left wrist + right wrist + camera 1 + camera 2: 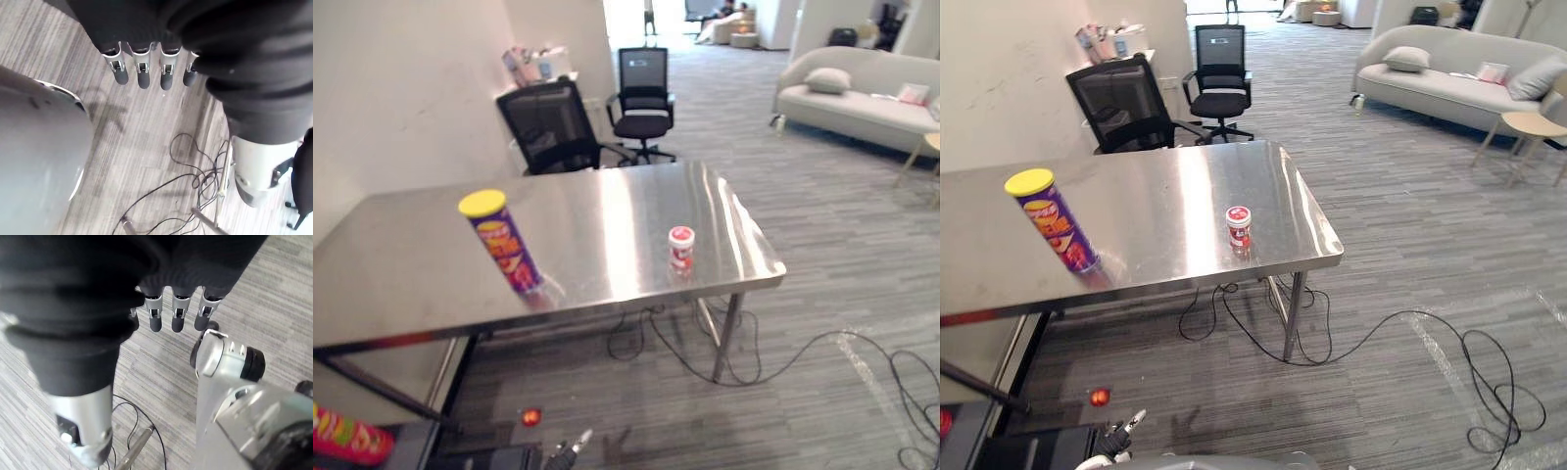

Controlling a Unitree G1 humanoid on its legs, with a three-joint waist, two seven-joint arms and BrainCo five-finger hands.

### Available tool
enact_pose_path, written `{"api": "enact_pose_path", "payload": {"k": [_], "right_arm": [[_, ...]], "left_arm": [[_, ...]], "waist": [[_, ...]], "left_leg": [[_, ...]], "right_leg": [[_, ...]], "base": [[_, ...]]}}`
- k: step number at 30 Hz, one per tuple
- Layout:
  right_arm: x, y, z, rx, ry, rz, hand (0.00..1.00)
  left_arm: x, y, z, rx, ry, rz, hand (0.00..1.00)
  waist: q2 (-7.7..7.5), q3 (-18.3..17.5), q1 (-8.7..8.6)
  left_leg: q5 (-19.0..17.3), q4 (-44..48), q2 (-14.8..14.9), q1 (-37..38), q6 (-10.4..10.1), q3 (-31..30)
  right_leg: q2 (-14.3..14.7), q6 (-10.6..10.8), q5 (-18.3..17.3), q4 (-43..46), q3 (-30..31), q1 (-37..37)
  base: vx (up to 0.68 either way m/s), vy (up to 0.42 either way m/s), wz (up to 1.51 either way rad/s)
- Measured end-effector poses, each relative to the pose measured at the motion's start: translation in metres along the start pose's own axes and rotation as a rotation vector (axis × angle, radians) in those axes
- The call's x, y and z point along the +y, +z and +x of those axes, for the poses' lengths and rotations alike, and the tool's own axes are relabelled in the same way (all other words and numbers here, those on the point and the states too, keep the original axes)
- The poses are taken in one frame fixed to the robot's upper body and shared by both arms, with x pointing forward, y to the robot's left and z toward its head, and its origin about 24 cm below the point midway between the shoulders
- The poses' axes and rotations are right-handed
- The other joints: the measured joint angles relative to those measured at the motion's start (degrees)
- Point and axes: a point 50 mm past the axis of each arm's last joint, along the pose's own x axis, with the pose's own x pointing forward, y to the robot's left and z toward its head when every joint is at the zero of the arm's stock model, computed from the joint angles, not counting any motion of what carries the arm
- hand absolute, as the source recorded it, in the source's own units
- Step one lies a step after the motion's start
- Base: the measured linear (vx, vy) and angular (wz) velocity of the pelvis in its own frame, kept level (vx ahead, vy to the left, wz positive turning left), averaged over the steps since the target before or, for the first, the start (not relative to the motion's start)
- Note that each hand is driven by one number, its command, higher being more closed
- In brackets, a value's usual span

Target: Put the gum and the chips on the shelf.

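Standing apart on the worktop point(607, 211): chips can point(504, 243) and gum tub point(681, 247). The left hand point(139, 36) and right hand point(182, 286) have relaxed, empty fingers point(143, 78).

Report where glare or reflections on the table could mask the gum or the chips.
Left eye view: the table carries bright glare bands, one between the chips and the gum, and another along the right edge; neither item is washed out. Right eye view: the same bands show, with a faint reflection at the foot of each item.
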Motion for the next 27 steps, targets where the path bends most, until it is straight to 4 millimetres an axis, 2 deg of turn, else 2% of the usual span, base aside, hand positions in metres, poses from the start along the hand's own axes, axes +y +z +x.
{"api": "enact_pose_path", "payload": {"k": [1,2,3,4,5,6,7,8,9,10,11,12,13,16,18,20,25,27], "right_arm": [[0.0,0.0,0.0,0.002,0.003,-0.001,0.0],[0.002,-0.001,0.0,0.003,0.01,-0.01,0.0],[0.002,-0.004,-0.001,0.013,0.013,-0.028,0.0],[0.002,-0.007,-0.001,0.02,0.014,-0.028,0.0],[0.004,-0.012,-0.002,0.033,0.019,-0.032,0.0],[0.002,-0.016,-0.003,0.047,0.018,-0.043,0.0],[0.002,-0.016,-0.003,0.048,0.022,-0.056,0.0],[0.003,-0.015,-0.003,0.047,0.027,-0.064,0.0],[0.004,-0.018,-0.004,0.053,0.029,-0.071,0.0],[0.003,-0.022,-0.005,0.063,0.032,-0.08,0.0],[0.002,-0.022,-0.005,0.068,0.029,-0.089,0.0],[-0.001,-0.023,-0.005,0.072,0.022,-0.092,0.0],[-0.004,-0.018,-0.005,0.058,0.019,-0.093,0.0],[-0.01,-0.009,-0.004,0.025,0.001,-0.052,0.0],[-0.015,-0.005,-0.004,0.011,-0.017,-0.03,0.0],[-0.018,-0.001,-0.004,-0.005,-0.03,-0.007,0.0],[-0.025,0.011,-0.004,-0.057,-0.054,0.08,0.0],[-0.027,0.031,-0.005,-0.16,-0.046,0.176,0.0]], "left_arm": [[-0.003,0.0,0.0,0.001,-0.011,0.016,0.0],[-0.008,-0.002,0.0,0.006,-0.031,0.045,0.0],[-0.013,-0.003,0.0,0.01,-0.052,0.074,0.0],[-0.015,-0.002,0.0,0.009,-0.06,0.086,0.0],[-0.016,-0.001,0.0,0.007,-0.068,0.101,0.0],[-0.017,-0.001,0.0,0.005,-0.069,0.107,0.0],[-0.018,0.001,0.001,0.0,-0.071,0.106,0.0],[-0.021,0.005,0.002,-0.013,-0.078,0.105,0.0],[-0.018,0.015,0.004,-0.037,-0.073,0.115,0.0],[-0.017,0.023,0.006,-0.056,-0.07,0.139,0.0],[-0.021,0.026,0.007,-0.065,-0.081,0.15,0.0],[-0.028,0.026,0.007,-0.071,-0.101,0.151,0.0],[-0.029,0.02,0.006,-0.057,-0.099,0.129,0.0],[-0.017,-0.001,0.002,0.012,-0.055,0.072,0.0],[-0.01,-0.01,-0.001,0.037,-0.033,0.037,0.0],[-0.009,-0.011,-0.001,0.036,-0.024,0.011,0.0],[-0.003,-0.011,-0.002,0.034,-0.003,-0.03,0.0],[0.001,-0.011,-0.002,0.03,0.012,-0.048,0.0]], "waist": [[0.22,-0.21,-0.11],[0.76,-0.44,-0.18],[1.99,-0.5,-0.4],[2.22,-0.42,-0.4],[2.36,-0.24,-0.44],[2.43,-0.11,-0.49],[2.42,-0.08,-0.48],[2.95,-0.34,-0.53],[1.93,-0.38,-0.62],[-0.07,0.01,-0.84],[0.07,0.55,-0.72],[0.34,0.5,-0.57],[1.26,0.53,-0.39],[2.58,0.69,-0.49],[3.04,0.4,-0.44],[3.02,0.4,-0.35],[1.65,-0.01,-0.39],[1.06,-0.22,-0.42]], "left_leg": [[0.07,-1.18,-0.78,0.92,0.17,0.4],[0.1,-2.54,-1.29,2.07,0.26,0.78],[0.12,-3.6,-1.05,3.11,0.27,0.69],[0.21,-4.17,-1.03,3.74,0.4,0.46],[1.07,-5.42,-0.94,5.02,1.58,-0.15],[1.46,-6.29,-0.48,6.13,2.02,-0.87],[1.51,-6.6,-0.06,6.61,2.07,-1.32],[1.72,-6.93,1.18,6.63,1.68,-2.12],[1.9,-7.02,1.5,5.87,0.93,-3.3],[1.6,-6.76,0.75,5.14,0.25,-5.2],[1.65,-6.56,1.16,5.41,-0.11,-6.3],[2.18,-7.14,2.1,6.0,-0.92,-7.52],[2.72,-8.5,3.18,6.79,-1.78,-8.07],[3.57,-10.91,5.1,8.91,-3.06,-9.4],[3.72,-11.32,5.47,9.09,-3.17,-9.41],[3.73,-11.52,5.34,8.63,-3.17,-9.59],[4.15,-12.65,3.65,7.46,-2.54,-11.06],[4.65,-13.45,3.2,6.74,-1.86,-11.14]], "right_leg": [[-0.54,0.52,0.57,1.65,0.07,-0.51],[0.13,1.38,2.16,8.61,-0.99,-4.03],[1.76,0.75,4.27,15.95,-1.43,-7.28],[2.35,0.32,5.11,18.95,-1.67,-8.53],[3.06,0.21,5.59,23.44,-2.24,-10.52],[3.29,-0.9,4.1,23.5,-3.8,-10.42],[3.46,-0.77,2.98,21.78,-5.16,-10.2],[4.77,-0.87,2.19,16.25,-7.17,-9.78],[5.75,0.09,3.3,8.63,-7.85,-8.57],[4.98,2.5,2.93,5.83,-9.16,-8.06],[4.75,3.06,2.61,6.1,-10.64,-7.53],[5.75,2.87,2.55,6.06,-11.9,-6.58],[6.65,2.34,2.25,6.01,-12.85,-6.1],[8.42,1.62,1.86,4.22,-14.6,-3.36],[8.73,1.59,1.85,3.44,-15.15,-2.48],[8.46,1.59,1.85,2.98,-15.76,-2.47],[6.83,1.68,2.2,-0.17,-16.96,-1.72],[6.26,1.94,3.27,-1.69,-17.42,-1.83]], "base": [[0.14,0.143,-0.39],[0.17,0.13,-0.16],[0.13,0.098,-0.08],[0.19,0.083,0.12],[0.18,0.003,0.2],[0.23,-0.015,0.21],[0.22,-0.089,0.25],[0.21,-0.125,0.36],[0.19,-0.143,0.65],[0.13,-0.147,0.72],[0.18,-0.184,0.8],[0.25,-0.205,0.55],[0.3,-0.217,0.42],[0.21,-0.155,0.22],[0.09,-0.056,0.13],[0.04,-0.013,0.17],[-0.03,0.029,0.18],[-0.06,0.06,0.13]]}}
